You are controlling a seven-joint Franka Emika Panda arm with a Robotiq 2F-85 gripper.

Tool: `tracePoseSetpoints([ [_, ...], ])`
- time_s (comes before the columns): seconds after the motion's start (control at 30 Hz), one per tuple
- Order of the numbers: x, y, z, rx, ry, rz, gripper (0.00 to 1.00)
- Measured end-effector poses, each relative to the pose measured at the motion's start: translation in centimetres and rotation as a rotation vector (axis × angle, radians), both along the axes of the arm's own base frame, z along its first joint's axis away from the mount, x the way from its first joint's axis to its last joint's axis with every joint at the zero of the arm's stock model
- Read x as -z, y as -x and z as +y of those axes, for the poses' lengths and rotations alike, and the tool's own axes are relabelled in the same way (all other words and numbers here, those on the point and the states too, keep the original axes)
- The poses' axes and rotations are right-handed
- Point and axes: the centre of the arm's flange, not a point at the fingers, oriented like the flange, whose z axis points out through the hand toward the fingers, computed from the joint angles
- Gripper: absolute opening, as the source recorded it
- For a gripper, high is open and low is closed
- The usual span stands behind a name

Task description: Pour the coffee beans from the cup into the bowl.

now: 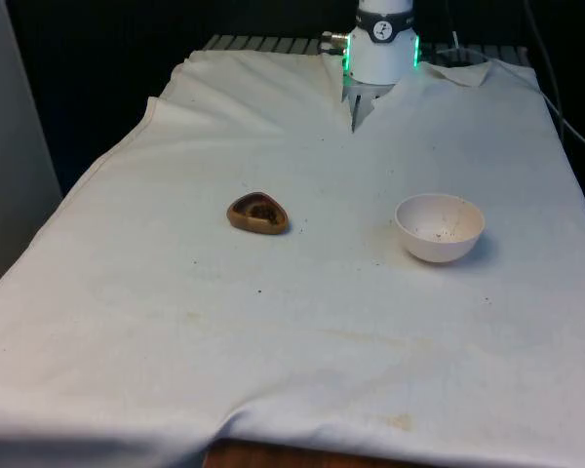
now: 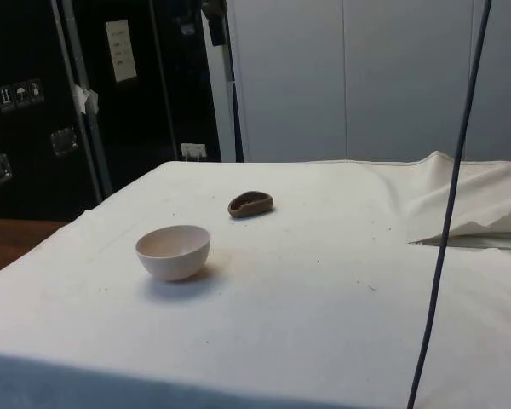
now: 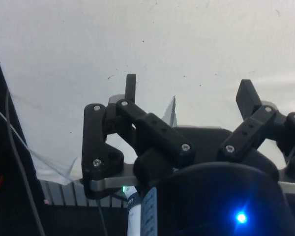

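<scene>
End effector (image 3: 189, 93) spread wide above cloth (image 3: 137, 39) (probably empty).

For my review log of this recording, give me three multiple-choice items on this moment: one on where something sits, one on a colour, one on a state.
1. In the front view, where is the brown cup relative to the white bowl?
A. to its left, apart from it
B. inside it
C. touching its right side

2. What colour is the bowl?
A. blue
B. white
C. black

3. How does the tool stand?
A. shut on the cup
B. shut on the bowl
C. open, holding nothing

Key: 1 A, cloth shows between them. 2 B, white in the front and side views. 3 C, the wrist view shows its fingers spread over bare cloth.
</scene>
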Motion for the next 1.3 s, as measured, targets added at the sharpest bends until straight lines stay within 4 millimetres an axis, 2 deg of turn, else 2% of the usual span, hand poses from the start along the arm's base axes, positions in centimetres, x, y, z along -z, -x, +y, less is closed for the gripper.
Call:
tracePoseSetpoints([
  [0.07, 0.0, 0.0, 0.0, 0.000, 0.000, 0.000, 1.00],
  [0.2, 1.3, 0.1, -0.1, 0.001, 0.004, 0.004, 1.00],
  [0.27, 2.4, 0.5, -0.3, 0.008, 0.005, 0.001, 1.00],
  [0.6, 5.2, 2.2, -0.8, 0.022, 0.018, -0.011, 1.00],
  [1.07, 9.8, 4.7, -2.4, 0.041, 0.029, -0.013, 1.00],
  [1.1, 10.5, 5.1, -2.8, 0.046, 0.030, -0.017, 1.00],
  [1.23, 11.3, 5.4, -3.3, 0.053, 0.029, -0.020, 1.00],
  [1.3, 12.3, 5.6, -3.9, 0.060, 0.029, -0.028, 1.00],
])
